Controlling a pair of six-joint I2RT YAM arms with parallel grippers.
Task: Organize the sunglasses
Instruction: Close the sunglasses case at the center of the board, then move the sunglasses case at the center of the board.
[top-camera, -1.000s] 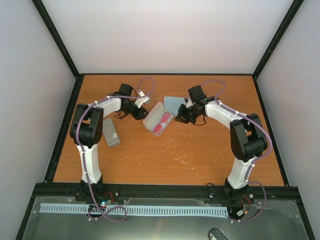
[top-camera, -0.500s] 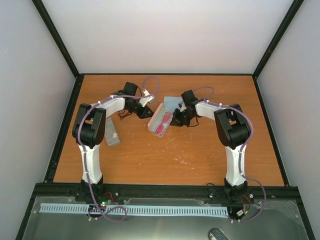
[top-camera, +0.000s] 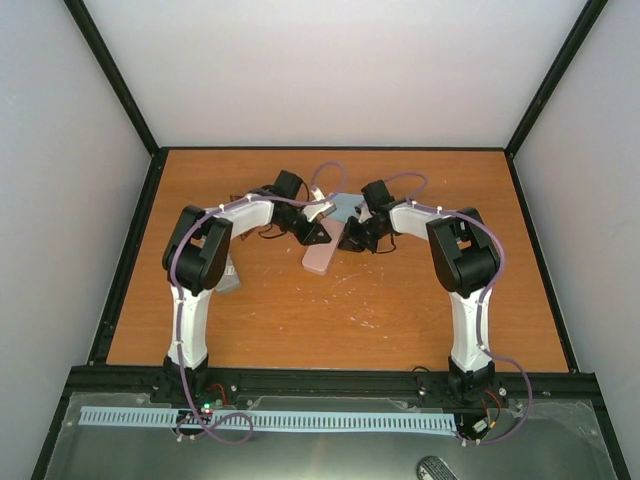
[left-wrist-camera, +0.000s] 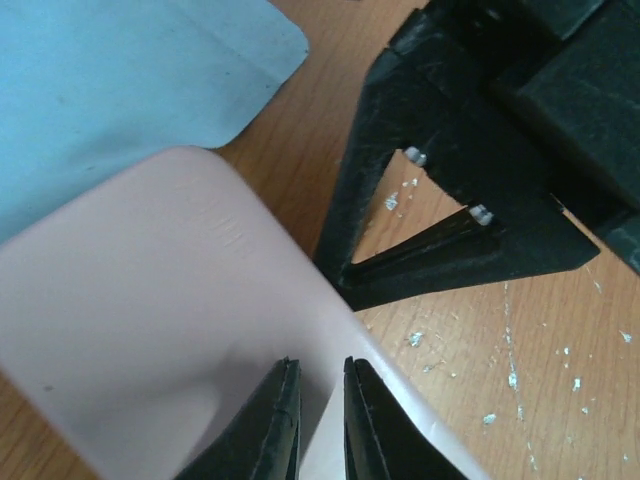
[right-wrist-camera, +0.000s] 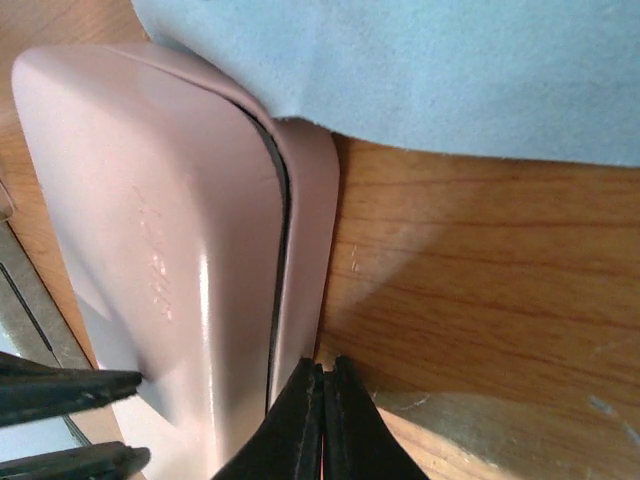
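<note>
Red-orange sunglasses: I can't see them now. A second ago they lay in the open pink case, and its lid is now shut over them.
Pink case (top-camera: 322, 258): closed and flat on the desk, just toward 12 o'clock from centre.
Left jaws: a slit apart, tips on the lid, nothing between them.
Right jaws: pressed together and empty, tips at the case's seam on its 2 o'clock side.
Blue cloth (top-camera: 347, 205): at the case's 1 o'clock, touching it.
Grey case (top-camera: 228, 280): at 9 o'clock, partly behind my left arm (top-camera: 200, 250).
Desk (top-camera: 400, 300): orange-brown wood, with white scuffs at the case's 5 o'clock.
Room: pale walls (top-camera: 330, 70), black frame posts (top-camera: 110, 75).
Change: both arms have drawn in to the case.
</note>
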